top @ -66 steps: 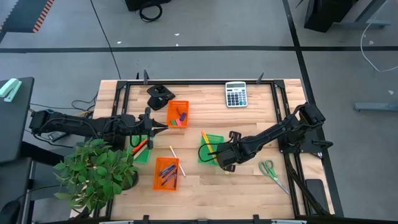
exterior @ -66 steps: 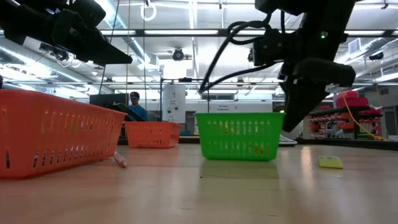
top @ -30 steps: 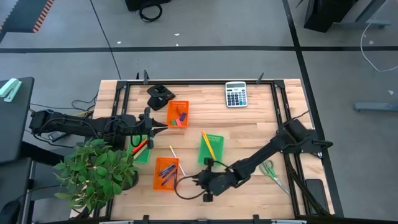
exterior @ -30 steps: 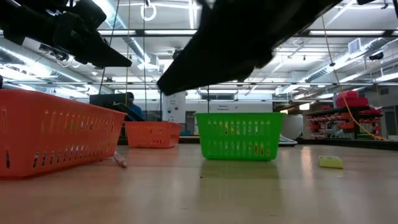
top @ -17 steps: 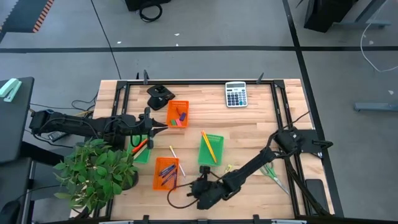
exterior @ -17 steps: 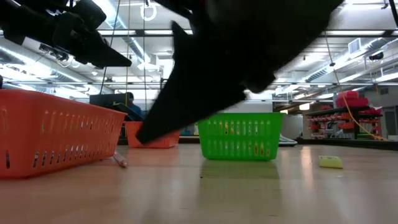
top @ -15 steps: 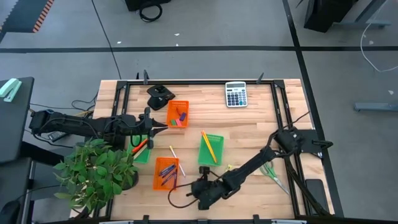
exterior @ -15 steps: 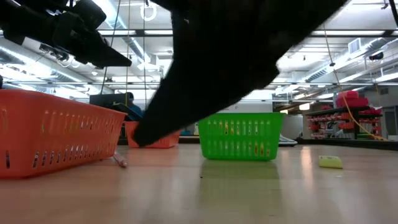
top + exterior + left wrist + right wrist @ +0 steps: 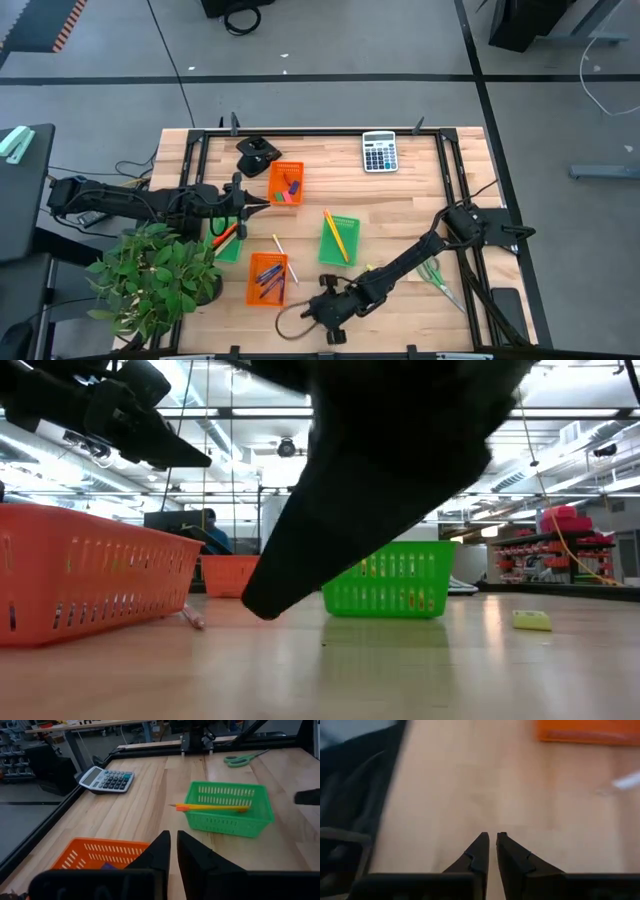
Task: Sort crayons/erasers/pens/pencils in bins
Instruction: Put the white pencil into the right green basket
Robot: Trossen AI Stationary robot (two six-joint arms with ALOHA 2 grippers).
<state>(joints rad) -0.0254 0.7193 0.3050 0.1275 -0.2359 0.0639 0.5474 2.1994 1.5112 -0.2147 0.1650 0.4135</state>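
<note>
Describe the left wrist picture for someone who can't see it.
The left gripper, fingers nearly together and empty, hangs over a wooden table. Ahead, a pencil lies across a green bin; nearer is an orange bin, farther a calculator and scissors.

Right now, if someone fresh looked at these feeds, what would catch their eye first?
Probably the right gripper, stretched low over the table's near edge with fingers nearly together and nothing between them. Next, the green bin mid-table with a long pencil lying across it, and the left gripper hovering beside the orange bin of erasers.
</note>
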